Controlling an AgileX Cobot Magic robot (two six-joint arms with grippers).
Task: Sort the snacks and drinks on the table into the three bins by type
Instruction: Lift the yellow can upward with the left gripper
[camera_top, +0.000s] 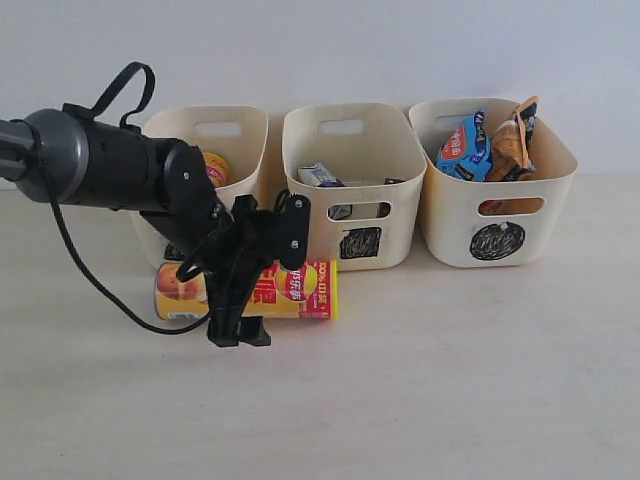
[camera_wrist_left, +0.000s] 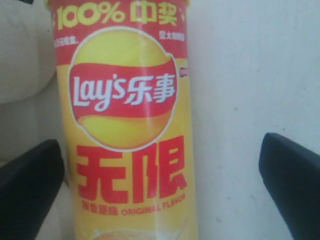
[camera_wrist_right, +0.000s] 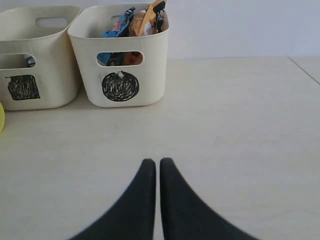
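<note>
Spread left pincer (camera_top: 240, 333) straddles the yellow cylindrical Lay's tube (camera_wrist_left: 125, 125), seemingly the last item outside the cream plastic bins (camera_top: 345, 112); right pincer (camera_wrist_right: 157, 167) pressed together.

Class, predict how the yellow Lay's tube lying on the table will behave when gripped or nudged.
Lying on its side on the table, the Lay's tube would probably roll if nudged sideways. Its straight round wall looks stiff, so the open left hand should clamp it without crushing.
</note>
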